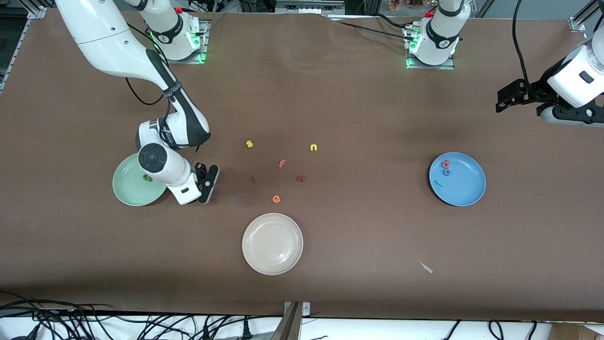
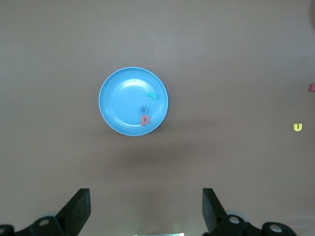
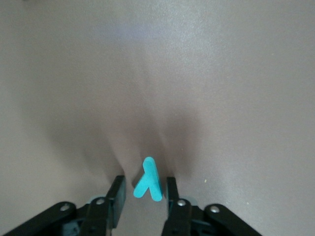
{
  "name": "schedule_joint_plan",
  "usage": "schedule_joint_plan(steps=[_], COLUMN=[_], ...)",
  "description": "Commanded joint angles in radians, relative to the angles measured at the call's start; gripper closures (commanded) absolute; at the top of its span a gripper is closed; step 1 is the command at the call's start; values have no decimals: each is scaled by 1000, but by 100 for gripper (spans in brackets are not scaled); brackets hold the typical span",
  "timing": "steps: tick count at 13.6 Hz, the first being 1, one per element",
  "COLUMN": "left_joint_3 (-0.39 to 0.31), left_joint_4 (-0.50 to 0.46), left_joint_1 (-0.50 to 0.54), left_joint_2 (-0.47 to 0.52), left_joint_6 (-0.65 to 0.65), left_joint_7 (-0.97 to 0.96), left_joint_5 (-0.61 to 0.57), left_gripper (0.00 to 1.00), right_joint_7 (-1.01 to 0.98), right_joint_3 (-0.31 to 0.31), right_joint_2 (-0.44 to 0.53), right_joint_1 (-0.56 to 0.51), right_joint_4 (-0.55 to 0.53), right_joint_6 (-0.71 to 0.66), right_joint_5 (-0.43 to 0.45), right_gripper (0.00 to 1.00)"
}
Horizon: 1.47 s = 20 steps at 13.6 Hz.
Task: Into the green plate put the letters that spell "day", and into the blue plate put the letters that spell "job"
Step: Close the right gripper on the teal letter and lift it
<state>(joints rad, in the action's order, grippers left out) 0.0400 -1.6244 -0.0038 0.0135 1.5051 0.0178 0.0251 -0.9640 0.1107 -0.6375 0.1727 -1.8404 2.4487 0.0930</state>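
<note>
Teal y [image 3: 148, 180] sits between the right gripper [image 3: 143, 192]'s narrowed jaws, centre-left beside the green plate [image 1: 125, 189], so we judge a pickup under way, grip unconfirmed. Left gripper [image 2: 146, 211] waits wide open and empty at upper right, "job" already in the blue plate [image 1: 465, 186].

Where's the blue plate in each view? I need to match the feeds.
Front view: blue plate sits toward the left arm's end of the table.
Left wrist view: blue plate lies near the middle of the picture.
Right wrist view: not in it.
Shared landmark: the yellow n, seen in the front and left wrist views.
</note>
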Motion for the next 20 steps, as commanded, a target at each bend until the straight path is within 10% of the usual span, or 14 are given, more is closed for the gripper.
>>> schedule_joint_plan(steps=[1,14,20], left_joint_3=[-2,-2,-2], left_joint_4=[32,32,32], left_joint_1=[2,2,2], left_joint_2=[-13,-13,-13], left_joint_6=[-26,-26,-26], left_joint_7=[7,7,7], left_joint_5=[12,12,12], left_gripper=[0,0,0], right_joint_7=[-16,22,65], right_joint_3=[11,9,-167], right_joint_2=[-21,-1,67], right_joint_1=[-4,-13,-19], right_joint_4=[16,130,116], right_joint_6=[-14,-207,-373], right_joint_5=[4,-10,-10], right_gripper=[72,100,100])
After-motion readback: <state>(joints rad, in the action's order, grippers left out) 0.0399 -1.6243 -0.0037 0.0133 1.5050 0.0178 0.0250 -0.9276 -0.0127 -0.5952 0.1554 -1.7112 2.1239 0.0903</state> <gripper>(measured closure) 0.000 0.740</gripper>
